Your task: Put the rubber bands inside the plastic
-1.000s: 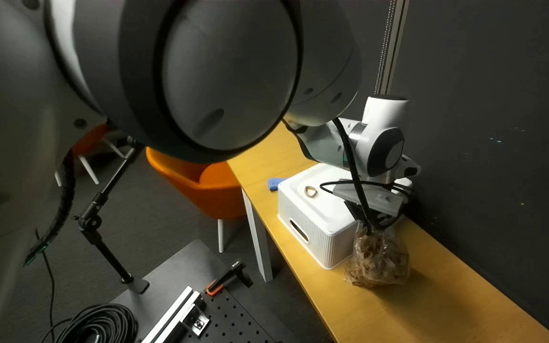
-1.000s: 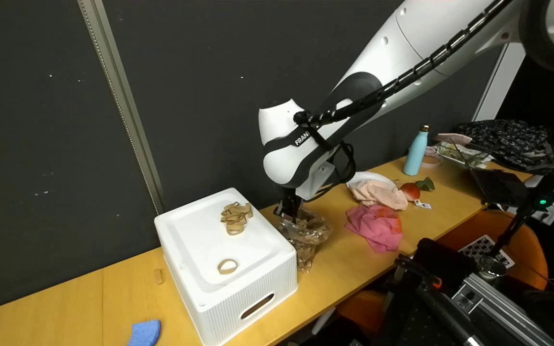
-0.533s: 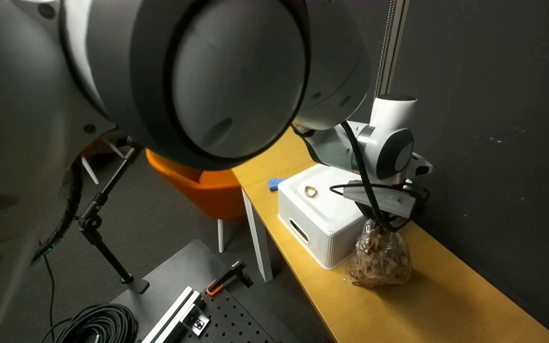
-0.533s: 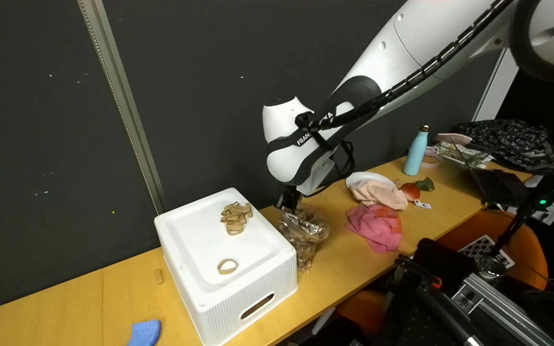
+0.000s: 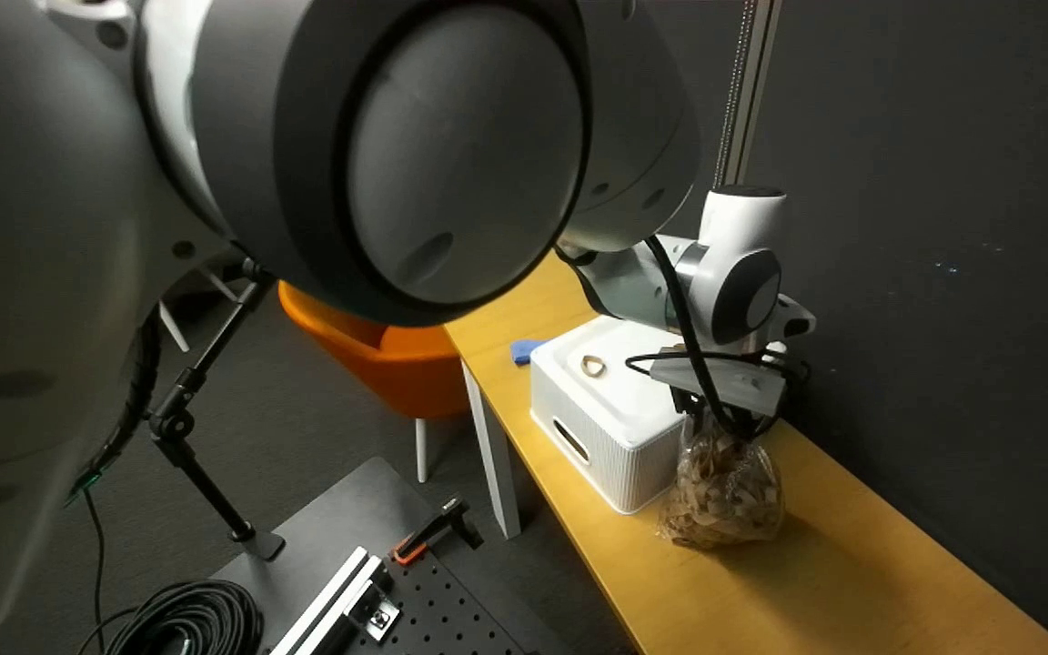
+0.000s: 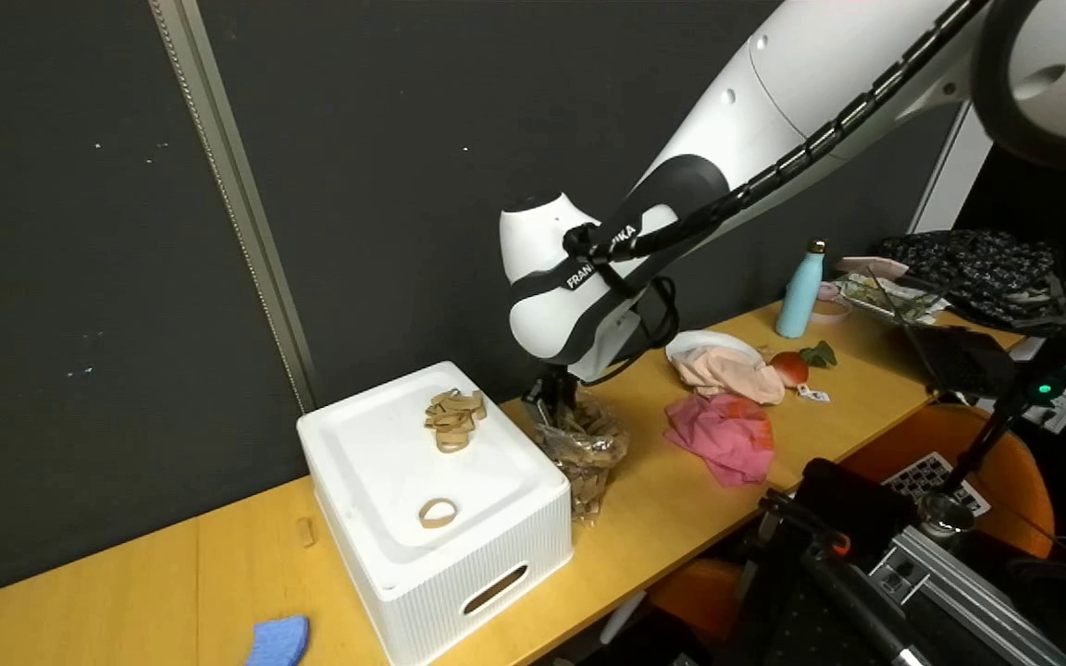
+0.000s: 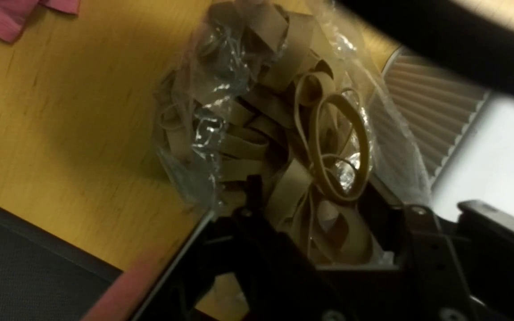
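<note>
The jaws are standing well apart at the mouth of the plastic (image 6: 588, 451), bands (image 7: 268, 105) lying between them and filling it below, with another clump (image 6: 452, 418) waiting on the box (image 6: 487, 481), so I'm favouring a slow, straight lift that's snagging neither plastic nor bands.

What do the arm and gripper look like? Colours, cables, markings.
The Franka Emika Panda arm is mainly white with rounded housings and dark bands; white "FRANKA" lettering is partly covered. A thick black ribbed cable runs along it; thinner black cables loop near its end. The Robotiq gripper looks black, with angular linkages and small silvery screws.
</note>
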